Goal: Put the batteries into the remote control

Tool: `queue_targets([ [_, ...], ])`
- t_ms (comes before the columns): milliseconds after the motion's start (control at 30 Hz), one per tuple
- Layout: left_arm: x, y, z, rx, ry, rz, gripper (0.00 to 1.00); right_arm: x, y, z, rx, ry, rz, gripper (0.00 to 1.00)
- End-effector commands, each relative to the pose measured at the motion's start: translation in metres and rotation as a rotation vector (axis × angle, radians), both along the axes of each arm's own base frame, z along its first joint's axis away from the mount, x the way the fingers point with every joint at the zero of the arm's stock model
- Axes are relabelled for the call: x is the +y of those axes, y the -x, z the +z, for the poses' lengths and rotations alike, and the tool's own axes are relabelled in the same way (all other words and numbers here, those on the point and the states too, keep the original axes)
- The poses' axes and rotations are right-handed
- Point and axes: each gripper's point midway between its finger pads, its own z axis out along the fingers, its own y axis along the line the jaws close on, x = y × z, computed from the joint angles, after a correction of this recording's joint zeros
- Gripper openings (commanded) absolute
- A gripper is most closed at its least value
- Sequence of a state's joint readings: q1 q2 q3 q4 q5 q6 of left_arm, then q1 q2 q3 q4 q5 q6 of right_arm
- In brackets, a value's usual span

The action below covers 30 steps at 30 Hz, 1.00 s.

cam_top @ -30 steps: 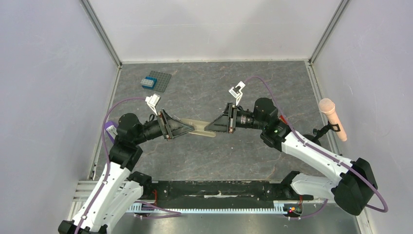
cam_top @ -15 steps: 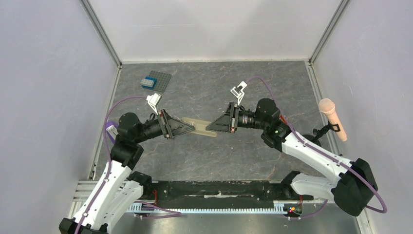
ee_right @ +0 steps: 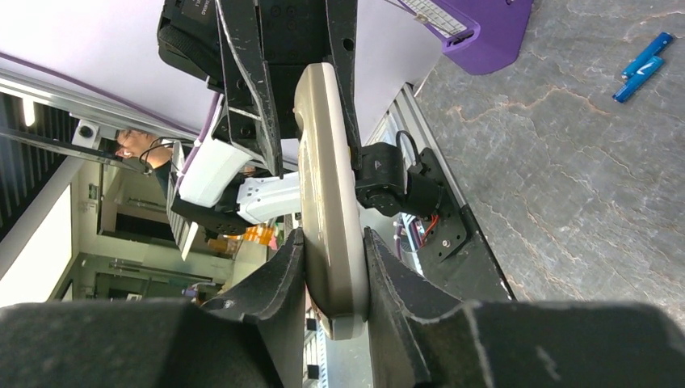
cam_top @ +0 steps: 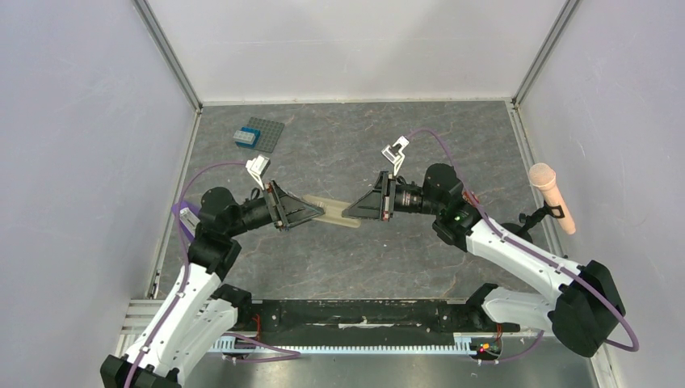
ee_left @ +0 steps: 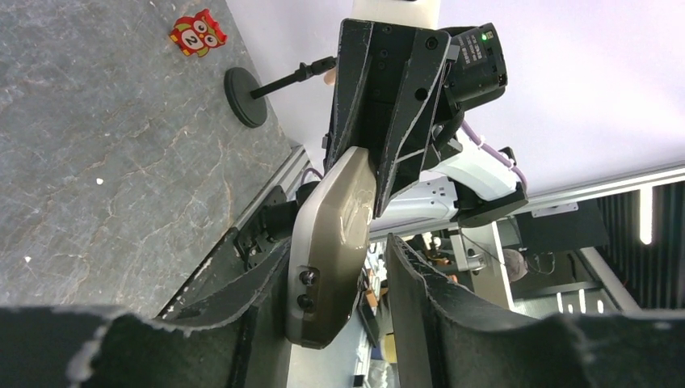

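Right wrist view: nearest the lens, the right claw [ee_right: 333,246] is clamped on one end of the remote control [ee_right: 327,162]. Both pads press its flat faces and hold it edge-on in the air above the counter [ee_right: 565,210]. At the remote's other end, the left claw [ee_left: 338,259] stands narrow around it. One finger lies against the remote and a slim gap shows at the other, so it is not squeezing. Beyond, the batteries [ee_right: 642,66], two blue cells, lie together on the counter, well apart from the remote and near a purple tray [ee_right: 485,36]. Farthest, in the top external view, a blue brick [cam_top: 245,137] sits on a grey studded plate [cam_top: 266,132].
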<state>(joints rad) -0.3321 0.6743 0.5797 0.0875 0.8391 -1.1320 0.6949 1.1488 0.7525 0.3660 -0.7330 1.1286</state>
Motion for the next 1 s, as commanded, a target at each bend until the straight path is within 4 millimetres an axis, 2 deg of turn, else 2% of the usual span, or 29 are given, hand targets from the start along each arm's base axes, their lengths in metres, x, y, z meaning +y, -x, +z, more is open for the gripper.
queue_targets([
  [0, -0.001, -0.001, 0.032, -0.082, 0.109, 0.008, 0.5, -0.002, 0.01, -0.042, 0.077, 0.107, 0.046, 0.18],
  [33, 0.0, -0.002, 0.032, -0.08, 0.112, 0.016, 0.48, -0.002, 0.01, -0.042, 0.078, 0.106, 0.045, 0.18],
  [133, 0.0, 0.003, 0.036, -0.104, 0.129, 0.003, 0.34, -0.002, 0.008, -0.042, 0.083, 0.103, 0.032, 0.17],
  [200, 0.0, 0.003, 0.035, -0.1, 0.123, 0.004, 0.31, -0.001, 0.009, -0.042, 0.086, 0.099, 0.041, 0.18],
  [267, 0.0, 0.001, 0.031, -0.086, 0.111, 0.011, 0.34, -0.001, 0.009, -0.042, 0.085, 0.099, 0.049, 0.17],
  [367, 0.0, -0.002, 0.029, -0.074, 0.111, 0.022, 0.46, -0.001, 0.013, -0.044, 0.082, 0.102, 0.076, 0.17],
  [500, 0.0, -0.006, 0.028, -0.063, 0.111, 0.038, 0.51, -0.002, 0.014, -0.046, 0.079, 0.108, 0.077, 0.17],
  [533, 0.0, -0.007, 0.028, -0.065, 0.111, 0.041, 0.48, -0.002, 0.014, -0.047, 0.082, 0.11, 0.076, 0.17],
  [700, 0.0, -0.005, 0.025, -0.074, 0.104, 0.035, 0.04, -0.001, 0.012, -0.048, 0.091, 0.114, 0.063, 0.18],
  [733, 0.0, -0.005, 0.024, -0.076, 0.104, 0.035, 0.02, -0.001, 0.012, -0.049, 0.09, 0.115, 0.062, 0.19],
  [767, 0.001, -0.005, 0.023, -0.081, 0.101, 0.041, 0.02, -0.001, 0.01, -0.049, 0.093, 0.121, 0.054, 0.23],
  [833, 0.002, -0.007, 0.018, -0.089, 0.08, 0.061, 0.02, -0.003, 0.006, -0.052, 0.082, 0.146, 0.025, 0.42],
  [900, 0.004, -0.01, 0.009, -0.101, 0.043, 0.088, 0.02, -0.007, -0.001, -0.051, 0.041, 0.175, -0.033, 0.66],
  [967, 0.007, -0.016, -0.007, -0.099, -0.006, 0.125, 0.02, -0.014, -0.012, -0.047, -0.015, 0.193, -0.119, 0.79],
])
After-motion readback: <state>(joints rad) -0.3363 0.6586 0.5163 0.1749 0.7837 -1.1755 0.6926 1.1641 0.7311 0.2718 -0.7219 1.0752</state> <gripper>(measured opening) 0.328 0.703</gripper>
